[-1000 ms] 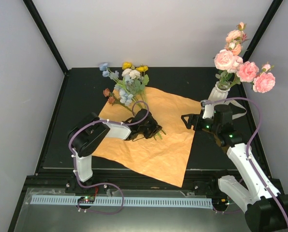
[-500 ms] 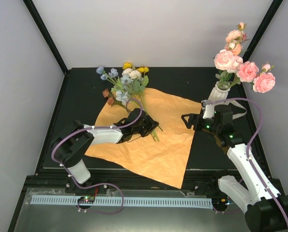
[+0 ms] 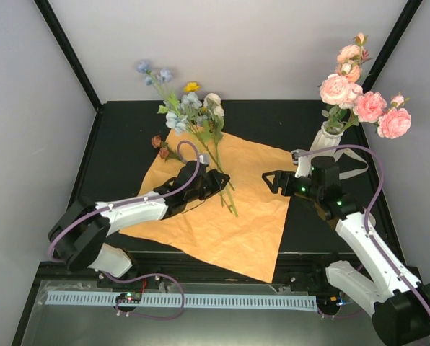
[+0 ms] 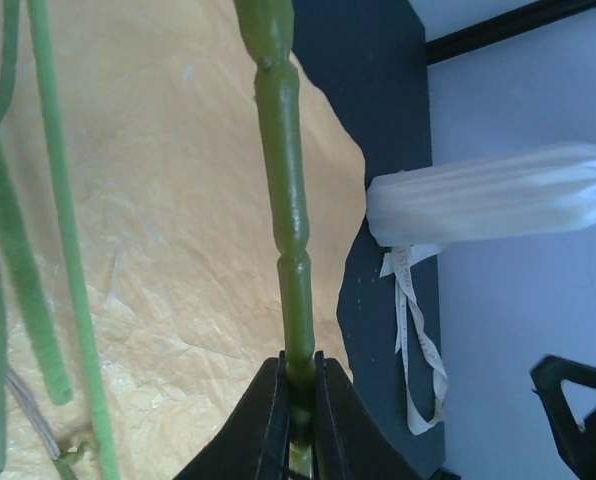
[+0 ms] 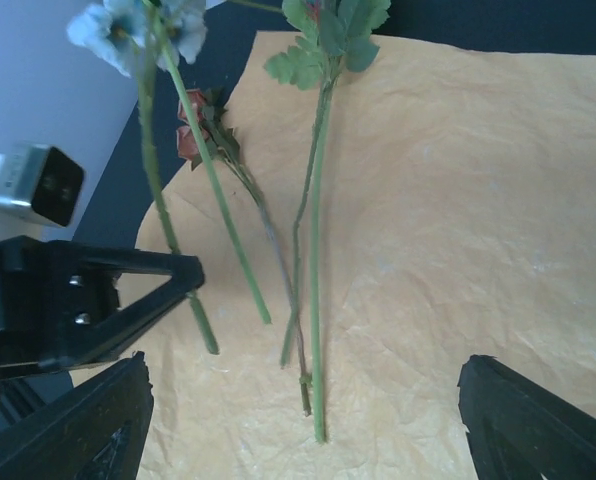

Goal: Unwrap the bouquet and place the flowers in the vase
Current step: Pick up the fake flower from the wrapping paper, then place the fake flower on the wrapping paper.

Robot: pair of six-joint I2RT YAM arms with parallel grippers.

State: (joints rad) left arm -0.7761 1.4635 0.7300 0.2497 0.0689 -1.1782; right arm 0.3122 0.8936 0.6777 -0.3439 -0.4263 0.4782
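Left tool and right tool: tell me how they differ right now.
The left tool is shut on a green stem, while the right tool stands open and holds nothing. The left tool sits over the middle of the orange paper; the right tool sits near the paper's right edge, closer to the vase. Shared: both are black two-finger tools above the paper, pointing roughly toward each other.

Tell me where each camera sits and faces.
Top external: above and behind, looking down at the table; left arm and right arm show.
Left wrist: on the left arm, looking past the left hand, shut on the flowers, toward the vase.
Right wrist: on the right arm, facing the flowers across the open right hand.
Shared: both wrist views show the orange paper.
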